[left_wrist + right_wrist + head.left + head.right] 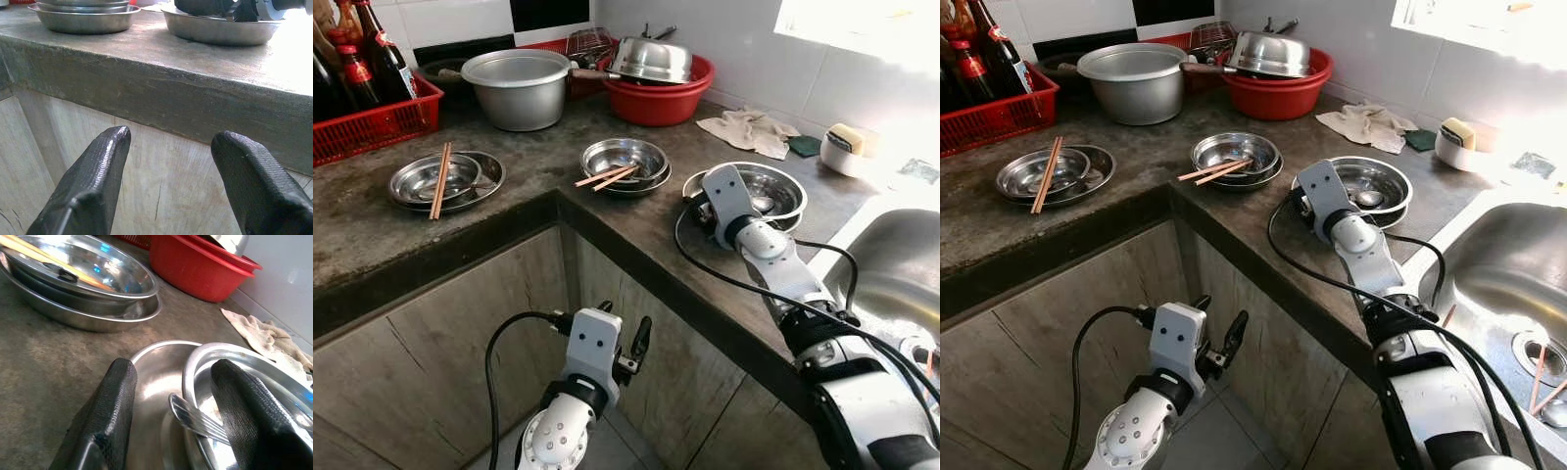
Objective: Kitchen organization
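The small steel bowl sits in its plate near the sink, rim between your right gripper's spread fingers, while your left gripper hangs spread below the counter.

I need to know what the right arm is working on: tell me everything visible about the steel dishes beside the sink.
The steel dishes are a shiny small bowl nested in a wider plate, upright on the grey counter by the sink. A spoon lies inside. The right gripper straddles their near rim with open fingers.
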### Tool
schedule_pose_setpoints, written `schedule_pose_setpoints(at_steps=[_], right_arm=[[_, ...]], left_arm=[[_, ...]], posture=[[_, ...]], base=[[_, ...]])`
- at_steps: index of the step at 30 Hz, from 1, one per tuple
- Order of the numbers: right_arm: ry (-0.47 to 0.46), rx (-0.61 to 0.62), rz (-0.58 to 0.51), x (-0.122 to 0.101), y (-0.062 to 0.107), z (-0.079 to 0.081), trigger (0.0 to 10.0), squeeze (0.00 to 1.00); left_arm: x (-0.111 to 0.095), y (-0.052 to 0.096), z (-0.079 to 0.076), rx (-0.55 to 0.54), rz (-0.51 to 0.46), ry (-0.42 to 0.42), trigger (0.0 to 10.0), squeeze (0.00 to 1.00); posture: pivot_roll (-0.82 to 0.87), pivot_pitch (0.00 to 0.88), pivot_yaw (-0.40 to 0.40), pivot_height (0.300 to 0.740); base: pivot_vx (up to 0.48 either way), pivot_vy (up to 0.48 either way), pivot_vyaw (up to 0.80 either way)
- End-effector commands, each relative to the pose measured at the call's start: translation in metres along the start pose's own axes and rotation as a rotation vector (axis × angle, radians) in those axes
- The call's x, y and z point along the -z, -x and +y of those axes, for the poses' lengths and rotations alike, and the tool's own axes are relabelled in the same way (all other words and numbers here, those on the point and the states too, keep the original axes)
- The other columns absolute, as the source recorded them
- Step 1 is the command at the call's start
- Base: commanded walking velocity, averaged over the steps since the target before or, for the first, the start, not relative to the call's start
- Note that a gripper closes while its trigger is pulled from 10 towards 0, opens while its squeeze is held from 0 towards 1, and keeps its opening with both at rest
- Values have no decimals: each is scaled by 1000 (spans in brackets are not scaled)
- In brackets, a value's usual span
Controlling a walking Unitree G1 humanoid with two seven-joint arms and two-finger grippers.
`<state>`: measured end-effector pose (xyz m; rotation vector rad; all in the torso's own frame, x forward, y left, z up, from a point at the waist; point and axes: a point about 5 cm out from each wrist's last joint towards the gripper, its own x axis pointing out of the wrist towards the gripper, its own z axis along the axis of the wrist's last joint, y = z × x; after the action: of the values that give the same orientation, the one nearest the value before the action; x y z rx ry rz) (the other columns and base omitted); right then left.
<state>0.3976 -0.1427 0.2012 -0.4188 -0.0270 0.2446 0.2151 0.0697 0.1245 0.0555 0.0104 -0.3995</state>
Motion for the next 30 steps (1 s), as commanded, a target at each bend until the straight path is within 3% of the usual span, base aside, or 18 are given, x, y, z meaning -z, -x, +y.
schedule_pose_setpoints(at_steps=[1, 4, 5, 6, 21, 25, 27, 30], right_arm=[[8, 25, -20, -6, -1, -7, 10000, 0], [6, 31, -22, -6, -1, -8, 10000, 0], [7, 32, -22, -7, -2, -8, 1569, 0], [8, 30, -23, -7, -2, -8, 0, 0], [6, 64, -47, -10, -2, -11, 0, 0], [-35, 122, -106, -20, -1, -17, 0, 0], [-74, 192, -205, -35, 4, -22, 0, 0], [-94, 233, -270, -46, 9, -27, 0, 0]], left_arm=[[-4, 1, 0, 2, -10, -3, 10000, 0], [-4, 0, 0, 2, -11, -2, 10000, 0], [-4, 0, 0, 1, -11, -3, 10000, 0], [-4, 0, 0, 0, -10, -5, 10000, 0], [-3, 0, 0, -3, -7, -8, 10000, 0], [-3, 0, 0, -5, -8, -8, 10000, 0], [-3, -1, 0, -7, -9, -8, 10000, 0], [-3, -2, 0, -8, -11, -9, 10000, 0]], posture=[[157, 67, -64, 740], [158, 68, -67, 740], [157, 68, -67, 740], [157, 68, -65, 740], [156, 66, -66, 740], [160, 61, -69, 740], [161, 54, -70, 740], [162, 51, -68, 740]], base=[[0, 0, 0], [0, 0, 0], [0, 0, 0], [0, 0, 0], [0, 0, 0], [0, 0, 0], [0, 0, 0], [0, 0, 0]])
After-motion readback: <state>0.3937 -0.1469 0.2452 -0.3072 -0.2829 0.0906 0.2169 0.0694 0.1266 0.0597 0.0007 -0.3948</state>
